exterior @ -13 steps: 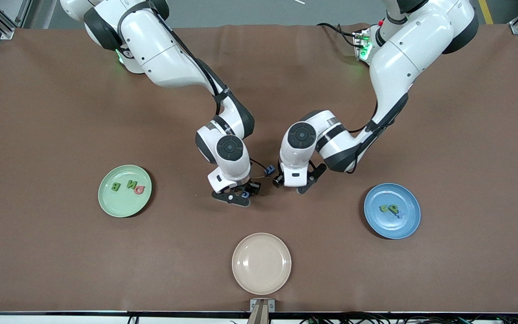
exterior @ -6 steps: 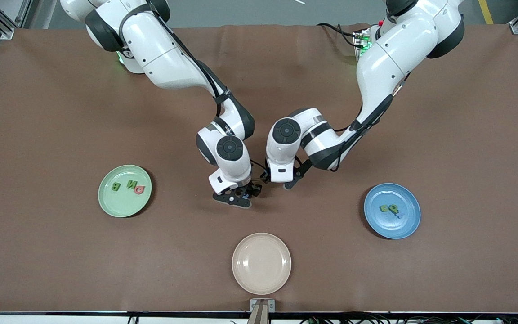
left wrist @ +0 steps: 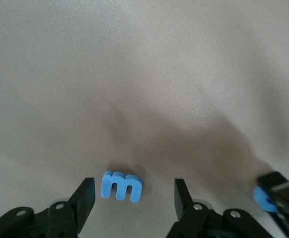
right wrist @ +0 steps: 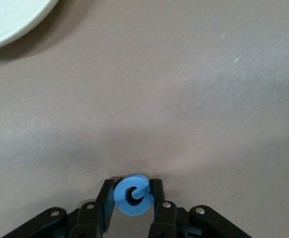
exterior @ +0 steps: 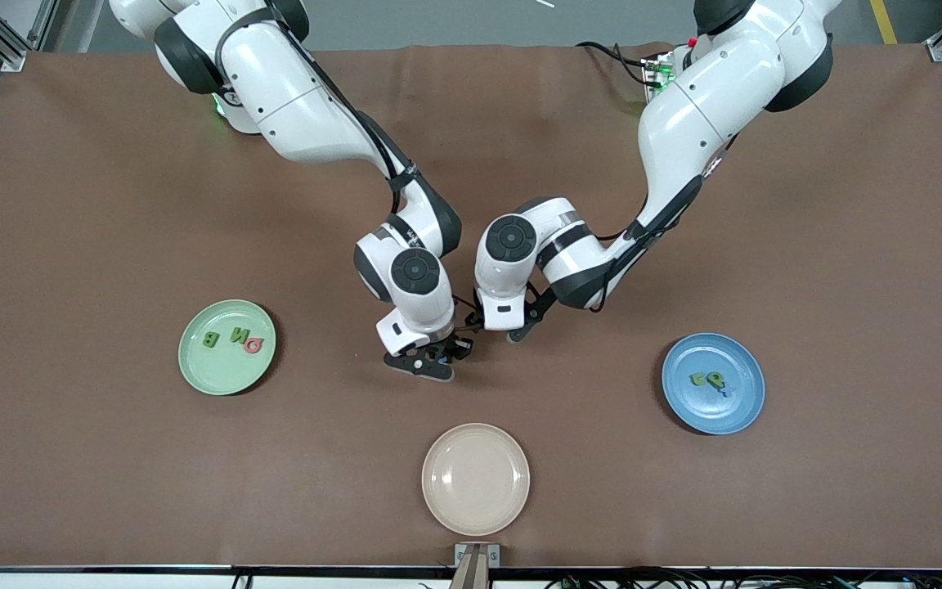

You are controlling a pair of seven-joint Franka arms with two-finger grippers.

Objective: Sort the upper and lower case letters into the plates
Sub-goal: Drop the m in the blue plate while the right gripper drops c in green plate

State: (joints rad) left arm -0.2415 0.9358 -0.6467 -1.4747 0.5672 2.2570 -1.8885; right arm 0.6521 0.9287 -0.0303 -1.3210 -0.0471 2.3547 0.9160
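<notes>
Blue foam makes up both loose letters near the middle of the table. One is a small lowercase m, lying flat on the brown cloth between the spread fingers of the left pincer, which stands wide around it without touching it. The other is a rounded letter with a hole and a slit, perhaps a C or an e; the right pincer is closed on it, a finger pressed against each side, low over the table. In the front view the two pincers sit just beside each other, the right pincer a little nearer the camera than the left pincer. The pale green plate lies toward the right arm's end of the table and carries a green B, a green N and a reddish letter. The blue plate lies toward the left arm's end and holds a few small green and blue letters, too small to read. A cream plate sits nearest the camera, between the two.
</notes>
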